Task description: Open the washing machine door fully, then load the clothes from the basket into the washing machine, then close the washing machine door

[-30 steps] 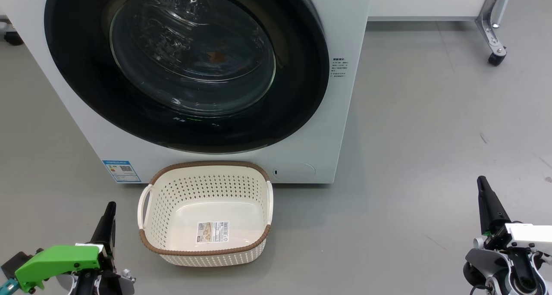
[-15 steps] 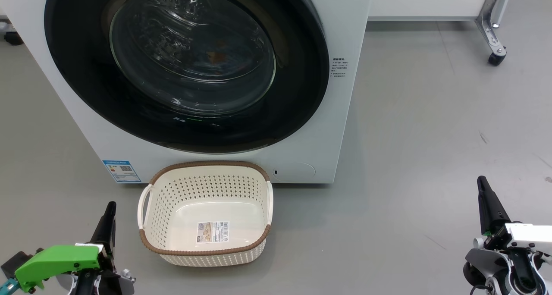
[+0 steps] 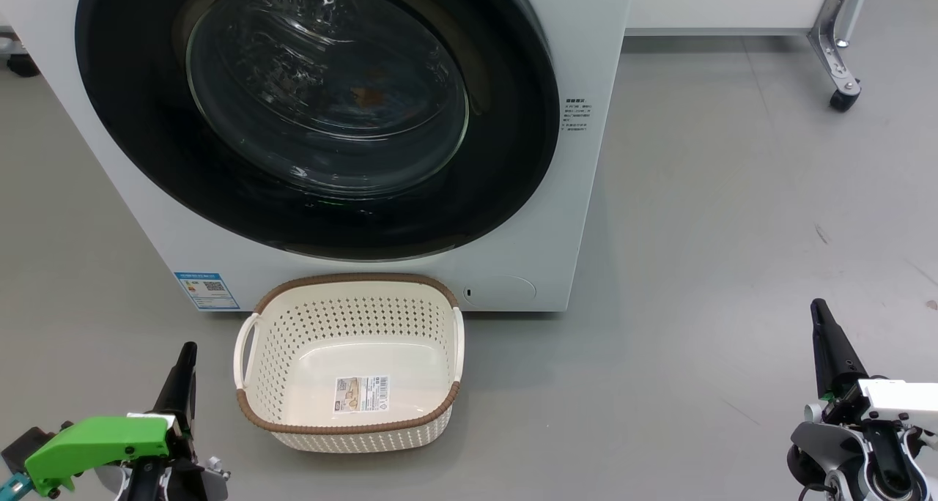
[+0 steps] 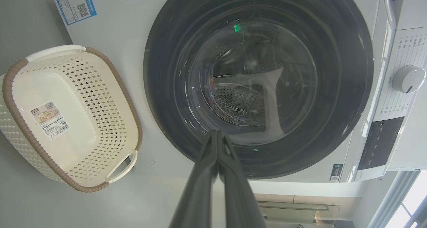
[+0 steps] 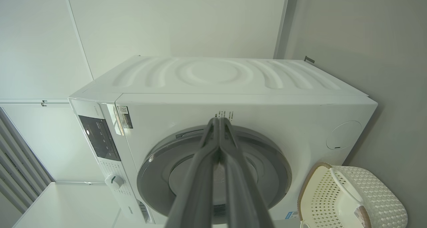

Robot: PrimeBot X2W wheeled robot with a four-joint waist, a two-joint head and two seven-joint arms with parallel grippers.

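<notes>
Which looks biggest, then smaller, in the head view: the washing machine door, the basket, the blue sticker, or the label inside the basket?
1. washing machine door
2. basket
3. blue sticker and label look about alike, too close to rank.

The washing machine door [image 3: 146, 157] has a glossy black rim around a clear, reflective glass bowl [image 3: 326, 83], set in the smooth white front of the washing machine [image 3: 579, 215], the basket [image 3: 352, 307] is cream perforated plastic with a brown woven-look edge, and the floor [image 3: 696, 230] is matt grey.
</notes>
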